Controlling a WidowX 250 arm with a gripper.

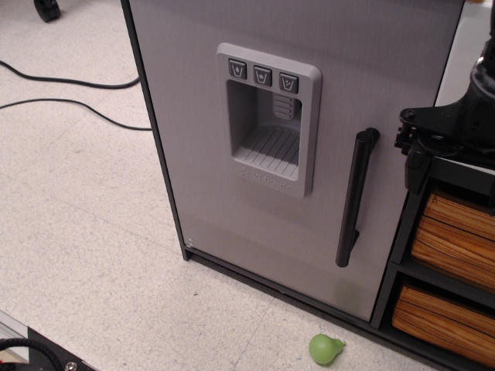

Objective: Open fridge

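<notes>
The hand (421, 139) sits at the right edge of the view, a black assembly level with the top of the fridge handle and just to the right of it. Only part of it shows, dark against a dark background, so I cannot tell how far its fingers are parted; it does not look to have hold of anything, and a gap of grey door separates it from the handle.

The fridge (209, 201) fills the middle of the frame, its flat grey door closed and flush in the black cabinet. On the door's upper part is the moulded grey dispenser panel (268, 117) with three buttons in a row along its top. The vertical black bar handle (356, 197) stands near the door's right edge.

Directly right of the fridge, touching or nearly so, is a black shelf unit (452, 255) with two wood-grain drawers stacked one above the other. A small green pear-shaped object (326, 348) lies on the speckled floor (85, 232) in front of the fridge's lower right corner. Two black cables (73, 94) run across the floor at upper left
</notes>
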